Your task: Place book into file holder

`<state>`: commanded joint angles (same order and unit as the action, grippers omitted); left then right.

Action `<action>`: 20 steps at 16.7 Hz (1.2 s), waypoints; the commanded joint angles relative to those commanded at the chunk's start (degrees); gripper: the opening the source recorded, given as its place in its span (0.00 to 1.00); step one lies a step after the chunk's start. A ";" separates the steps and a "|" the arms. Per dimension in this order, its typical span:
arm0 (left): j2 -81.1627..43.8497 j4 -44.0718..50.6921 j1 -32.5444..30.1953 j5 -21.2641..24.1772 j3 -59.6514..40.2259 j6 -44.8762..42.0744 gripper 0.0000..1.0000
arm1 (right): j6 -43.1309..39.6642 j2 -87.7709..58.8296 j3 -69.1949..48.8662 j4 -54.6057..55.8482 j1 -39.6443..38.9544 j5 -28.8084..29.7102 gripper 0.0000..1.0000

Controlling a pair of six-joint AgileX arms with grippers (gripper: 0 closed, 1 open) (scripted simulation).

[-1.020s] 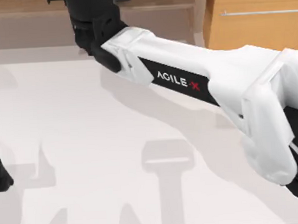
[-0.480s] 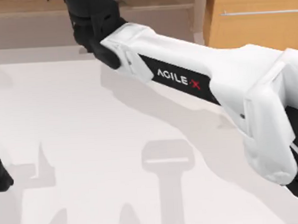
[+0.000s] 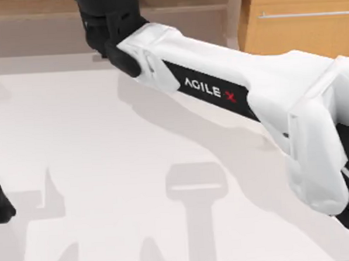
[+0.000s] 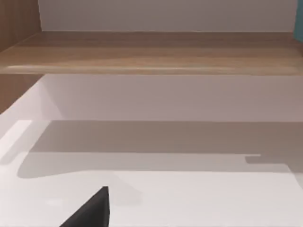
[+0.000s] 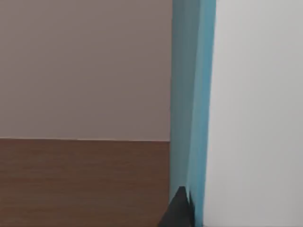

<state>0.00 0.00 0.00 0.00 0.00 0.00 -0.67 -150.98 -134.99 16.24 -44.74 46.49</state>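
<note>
Through my right wrist camera I see the book [image 5: 236, 109] very close up — a thin slab with a plain white face and a light blue edge. Its blue edge runs straight up and down the picture, with the white face spreading out beside it. Behind it there is a pale wall above a brown wooden surface. A sliver of the same teal colour sits at the edge of my left wrist view — I cannot tell whether it is the book.
</note>
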 joint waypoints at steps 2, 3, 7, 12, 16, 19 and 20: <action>0.00 0.00 0.00 0.00 0.00 0.00 1.00 | -0.89 1.62 1.59 -0.18 -0.17 -0.94 0.00; 0.00 0.00 0.00 0.00 0.00 0.00 1.00 | -1.55 2.88 3.00 -0.35 -0.37 -1.75 0.00; 0.00 0.00 0.00 0.00 0.00 0.00 1.00 | -4.33 10.35 12.57 -1.44 -2.08 -7.33 0.00; 0.00 0.00 0.00 0.00 0.00 0.00 1.00 | -4.93 24.56 30.35 -2.56 -4.33 -18.87 0.00; 0.00 0.00 0.00 0.00 0.00 0.00 1.00 | -1.76 39.04 45.56 -2.16 -2.74 -29.83 0.00; 0.00 0.00 0.00 0.00 0.00 0.00 1.00 | 2.91 51.17 55.82 -0.57 2.53 -37.59 0.00; 0.00 0.00 0.00 0.00 0.00 0.00 1.00 | 4.86 55.17 59.01 0.14 5.06 -39.97 0.00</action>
<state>0.00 0.00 0.00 0.00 0.00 0.00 4.20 -95.82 -75.98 16.38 -39.68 6.52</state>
